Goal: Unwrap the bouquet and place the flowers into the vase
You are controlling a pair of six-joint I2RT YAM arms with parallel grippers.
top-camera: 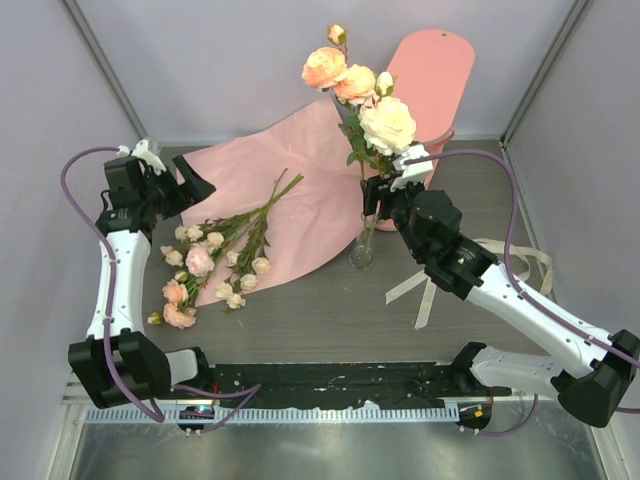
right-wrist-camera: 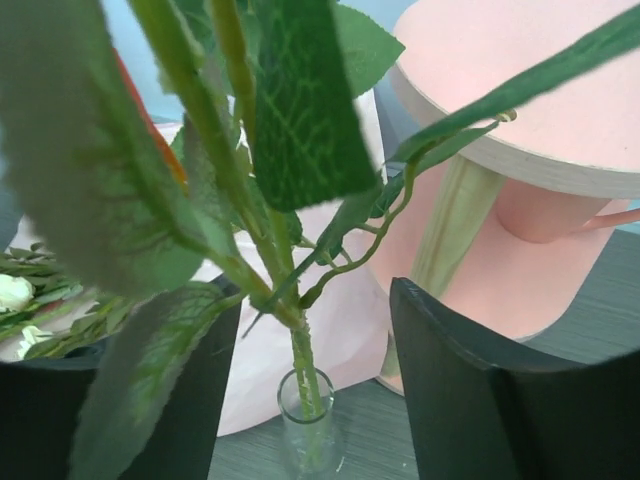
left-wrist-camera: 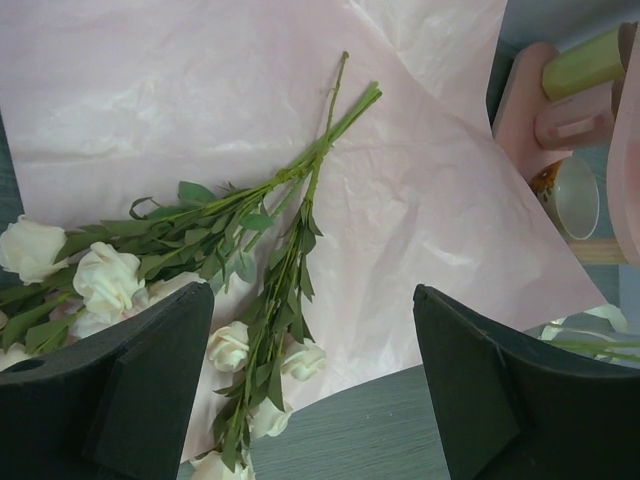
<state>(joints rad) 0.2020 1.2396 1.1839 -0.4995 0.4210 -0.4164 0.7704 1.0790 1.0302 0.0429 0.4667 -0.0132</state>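
The bouquet lies undone, its pink paper spread flat on the table. Two stems of the flowers stand in the clear glass vase, their stems entering its neck. My right gripper is open, with one jaw on each side of those stems just above the vase. More flowers lie on the paper's left edge and on the table. My left gripper hangs open above them, holding nothing; leafy stems lie below it.
A pink tiered shelf stands right behind the vase, close to my right gripper. A cream ribbon lies on the table under my right arm. A white cup sits on the shelf. Grey walls close in the table.
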